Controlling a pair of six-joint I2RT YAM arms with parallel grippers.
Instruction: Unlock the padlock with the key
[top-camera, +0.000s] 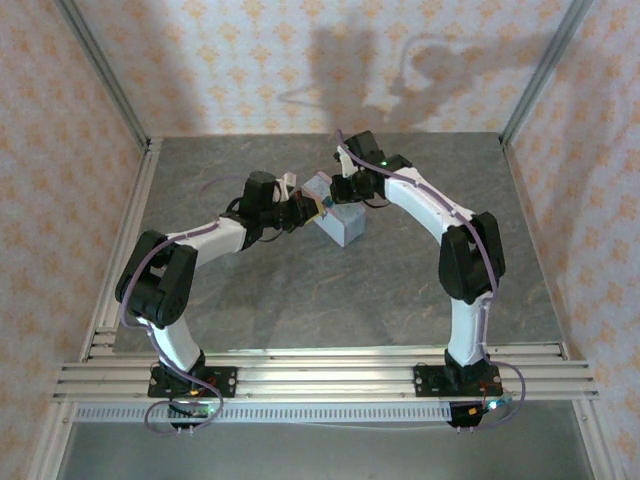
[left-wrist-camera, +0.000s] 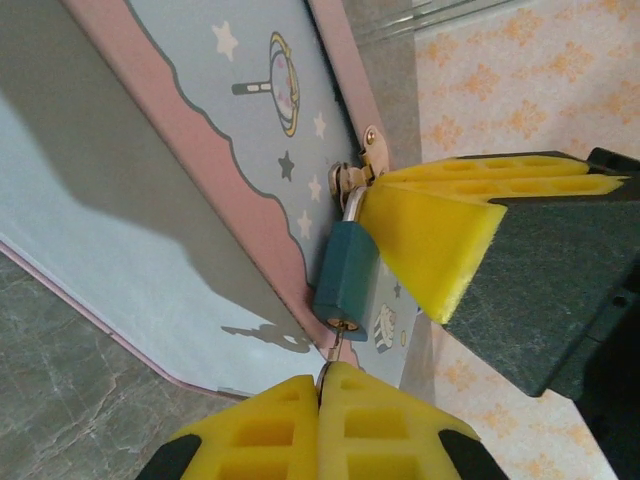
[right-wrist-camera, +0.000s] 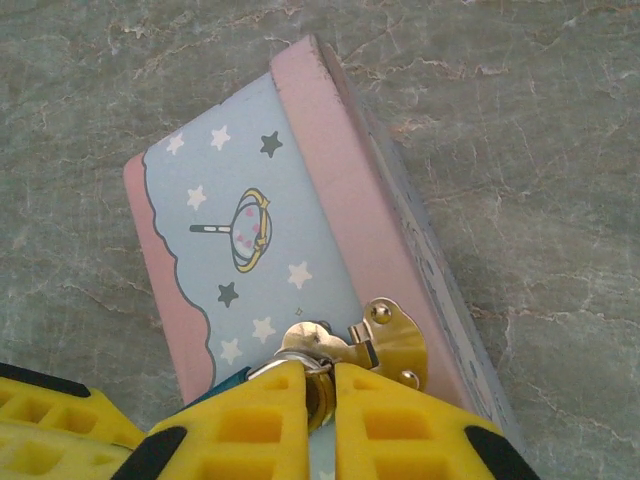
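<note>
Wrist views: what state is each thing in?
Pale-blue rectangular tin with pink-edged cartoon lid: closed, gold hasp fastened.
Small blue-bodied padlock: hanging from the hasp, apparently still locked.
Thin pale metal key: tip in the padlock's keyhole.
Left gripper: shut on key.
Right gripper: shut on padlock's shackle.

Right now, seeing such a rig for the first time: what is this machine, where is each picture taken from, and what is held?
Two robot arms are bolted at the near edge of a table. One picture looks down from above and behind them; the other two come from a camera on each wrist, so the yellow pads are claws. A pale-blue tin sits on the table, a small blue padlock hanging at its clasp. The left claw is shut on a thin key, tip at the padlock's keyhole. The right claw pinches the padlock's shackle.
</note>
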